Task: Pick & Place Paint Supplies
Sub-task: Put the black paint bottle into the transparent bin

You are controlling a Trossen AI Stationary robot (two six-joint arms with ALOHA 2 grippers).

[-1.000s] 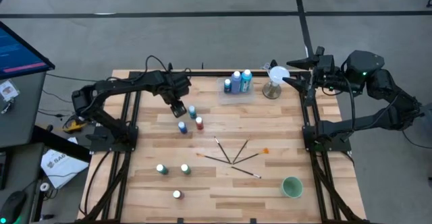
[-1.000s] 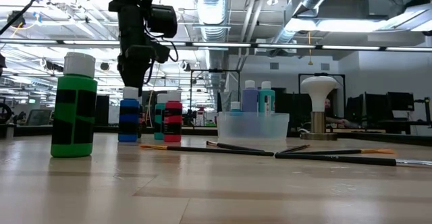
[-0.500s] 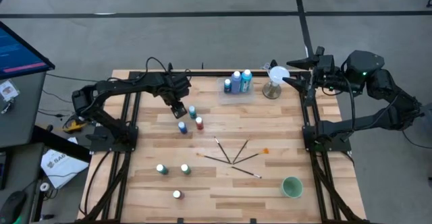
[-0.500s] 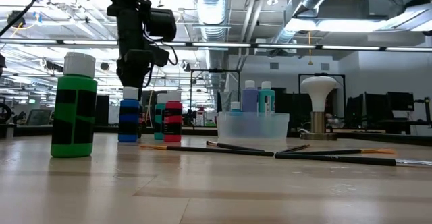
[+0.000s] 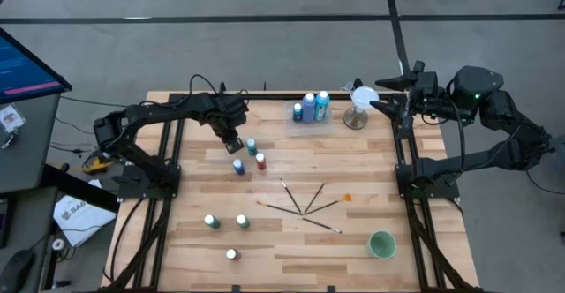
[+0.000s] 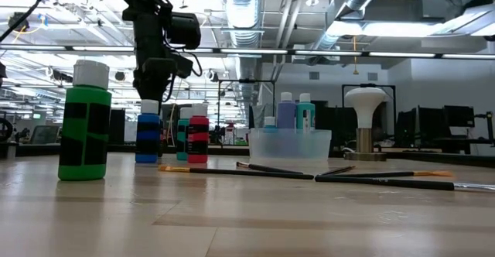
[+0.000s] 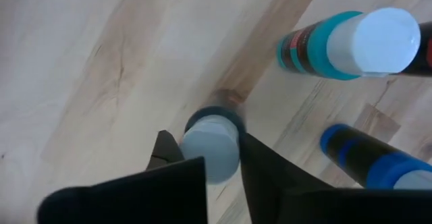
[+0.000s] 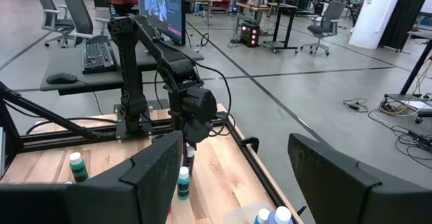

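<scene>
holding its two empty fingers (image 7: 266, 166) nearly shut just above a small white-capped bottle (image 7: 210, 150), the left gripper (image 5: 232, 140) stands over the wooden table (image 5: 185, 262), on the left arm's side of the clear tub (image 5: 311, 123). that bottle is upright on the wood, its body mostly hidden under the cap and the fingers. just beside it, a little nearer the tub, stand a teal bottle (image 5: 252, 144), a red bottle (image 5: 260, 161) and a blue bottle (image 5: 238, 165), all upright and none touching the gripper.

inside the tub stand three more white-capped bottles (image 5: 310, 104), two of them taller than the third. in front of the tub, toward the middle of the table, several thin dark-handled paintbrushes (image 5: 305, 205) lie fanned out flat on the boards. well away from the tub, toward the near left corner, two green bottles (image 5: 211, 221) and a lone red-sided one (image 5: 231, 254) stand apart from one another.

just on the other side of the tub is a white-topped stand (image 5: 360, 99), and next to that hangs the right gripper (image 8: 234, 156), its fingers spread wide with nothing between them. a round green cup (image 5: 381, 244) sits far from the tub, at the near right of the table.
</scene>
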